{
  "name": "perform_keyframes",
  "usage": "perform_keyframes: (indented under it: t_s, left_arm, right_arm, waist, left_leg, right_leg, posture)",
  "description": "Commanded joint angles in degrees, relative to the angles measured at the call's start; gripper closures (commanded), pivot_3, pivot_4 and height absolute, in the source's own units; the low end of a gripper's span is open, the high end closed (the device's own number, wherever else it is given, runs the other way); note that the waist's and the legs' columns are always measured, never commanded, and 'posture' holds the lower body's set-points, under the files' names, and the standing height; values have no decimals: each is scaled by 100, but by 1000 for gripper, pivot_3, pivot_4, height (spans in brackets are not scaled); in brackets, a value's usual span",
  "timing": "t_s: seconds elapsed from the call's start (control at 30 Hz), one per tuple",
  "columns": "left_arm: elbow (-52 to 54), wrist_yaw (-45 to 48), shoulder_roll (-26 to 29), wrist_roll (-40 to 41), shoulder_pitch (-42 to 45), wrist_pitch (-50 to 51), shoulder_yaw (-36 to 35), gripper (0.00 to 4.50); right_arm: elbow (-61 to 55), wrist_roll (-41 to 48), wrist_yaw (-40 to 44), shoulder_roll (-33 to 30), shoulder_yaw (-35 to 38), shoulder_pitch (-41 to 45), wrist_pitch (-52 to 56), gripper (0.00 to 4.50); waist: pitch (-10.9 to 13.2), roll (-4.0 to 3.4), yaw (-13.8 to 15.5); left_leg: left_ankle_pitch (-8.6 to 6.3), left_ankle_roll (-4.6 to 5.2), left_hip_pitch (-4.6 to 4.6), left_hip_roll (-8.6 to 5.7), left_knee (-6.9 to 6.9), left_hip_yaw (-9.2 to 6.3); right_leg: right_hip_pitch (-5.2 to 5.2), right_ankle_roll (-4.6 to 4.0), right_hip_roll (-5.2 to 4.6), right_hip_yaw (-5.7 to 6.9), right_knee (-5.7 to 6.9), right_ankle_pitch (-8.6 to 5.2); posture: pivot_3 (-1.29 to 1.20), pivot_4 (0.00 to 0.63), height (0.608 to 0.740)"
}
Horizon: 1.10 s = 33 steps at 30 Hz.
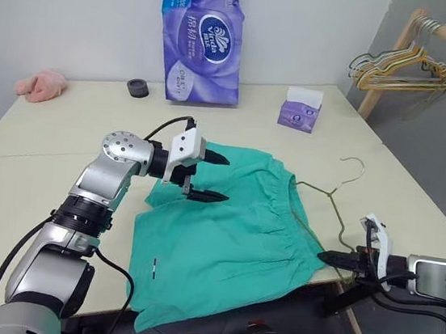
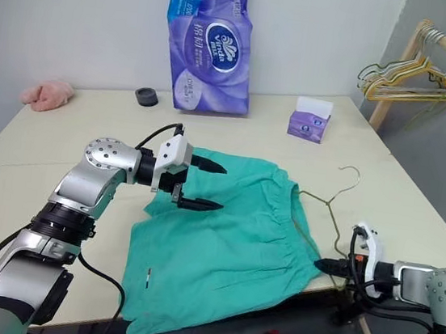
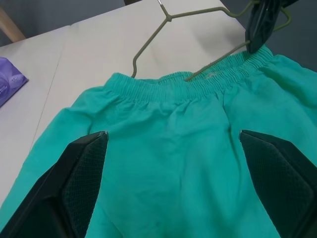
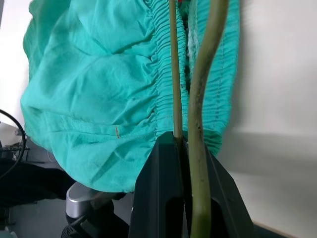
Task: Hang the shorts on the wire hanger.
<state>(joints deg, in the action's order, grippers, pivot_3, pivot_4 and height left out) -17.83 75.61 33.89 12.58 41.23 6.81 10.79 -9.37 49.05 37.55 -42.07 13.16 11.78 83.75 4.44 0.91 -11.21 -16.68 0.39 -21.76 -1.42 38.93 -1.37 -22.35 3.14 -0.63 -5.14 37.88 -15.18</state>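
Observation:
The teal-green shorts (image 1: 231,233) lie flat on the white table, one leg drooping over the front edge. The wire hanger (image 1: 330,192) lies to their right, hook (image 1: 355,168) pointing away from me and one arm tucked into the gathered waistband (image 3: 198,87). My right gripper (image 1: 324,256) is at the table's front right edge, shut on the hanger's wire (image 4: 174,74) beside the waistband. My left gripper (image 1: 227,178) hovers open well above the shorts, its two fingers (image 3: 64,193) spread wide with nothing between them.
At the back stand a tall purple tissue pack (image 1: 202,38), a small purple tissue box (image 1: 301,110) and a black round object (image 1: 138,87). A pink cloth (image 1: 42,85) lies far left. A wooden rack with several hangers (image 1: 406,71) stands at the right.

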Motion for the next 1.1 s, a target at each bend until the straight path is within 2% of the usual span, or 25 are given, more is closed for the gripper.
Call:
perform_keyframes:
  t_s: [0.03,0.33,0.53,0.83,1.0,1.1]
  left_arm:
    - [88,-57,-5,53,191,-47,-174,19]
    - [-39,-119,-17,28,296,-92,-208,19]
    - [-143,-343,21,43,312,105,-348,19]
    - [-864,-818,-121,173,949,157,-768,19]
    - [-1108,-358,-76,330,1392,347,-807,19]
    - [-1224,209,100,170,1557,134,-575,19]
  right_arm:
    - [-133,86,92,8,-79,170,-28,4500]
    - [246,-196,25,190,-435,664,-335,4500]
    - [223,-279,54,38,-216,880,-619,4500]
    - [-993,-323,75,-494,-289,1063,-1079,4500]
    - [-1747,-637,172,-798,-777,1044,-1526,4500]
    - [-2082,-1017,350,-1090,-1247,971,-1988,4500]
  waist:
    - [0,0,-8]
    - [-1,-2,-7]
    - [-1,-2,-1]
    - [-1,-2,6]
    - [-1,-2,0]
    - [-2,-3,-10]
  left_leg:
    - [0,0,0,0,0,0]
    - [0,0,-1,0,0,-1]
    - [0,0,-2,-2,1,-3]
    - [0,0,-8,-3,2,-8]
    - [0,0,-9,-4,1,-9]
    - [0,0,-9,-4,1,-7]
  right_leg:
    - [0,0,0,0,0,0]
    - [-1,0,0,2,1,1]
    - [-1,2,-4,3,2,4]
    - [-6,4,-5,10,3,4]
    - [-7,5,-6,11,1,4]
    - [-8,6,-7,11,1,3]
  posture:
    - [-244,46,740]
    - [-236,41,740]
    - [-225,41,740]
    - [-233,45,740]
    - [-241,41,740]
    - [-244,35,740]
